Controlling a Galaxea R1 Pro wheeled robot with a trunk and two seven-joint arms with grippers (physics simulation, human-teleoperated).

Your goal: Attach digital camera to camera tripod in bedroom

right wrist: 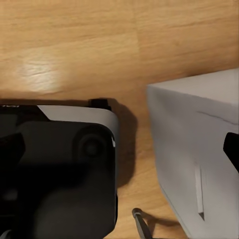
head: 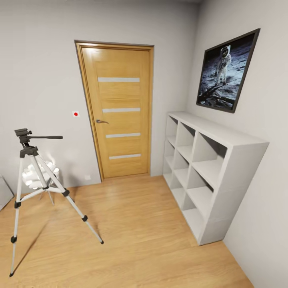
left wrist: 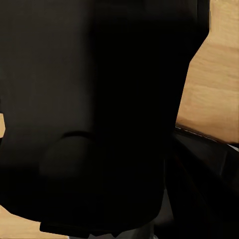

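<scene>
Neither arm's pose can be read from the head view, and whether either end effector is wide, narrow or holding anything cannot be told: the left wrist view is mostly a dark, blurred black mass against light wood floor (left wrist: 221, 74), and the right wrist view looks down on a black-and-white robot body part (right wrist: 59, 169) beside a white box-like corner (right wrist: 199, 144). One tall camera tripod with three silver-white legs, black joints and a black pan head with a long handle (head: 34, 176) stands upright on the floor at the lower left of the head view. Behind it sits one small white ball-cluster lamp (head: 37, 174). One wooden door with four pale strips (head: 120, 112) is closed at centre. One white cube shelf unit (head: 208, 172) at the right shows open compartments with nothing visible inside. One framed astronaut picture (head: 227, 71) hangs above it.
</scene>
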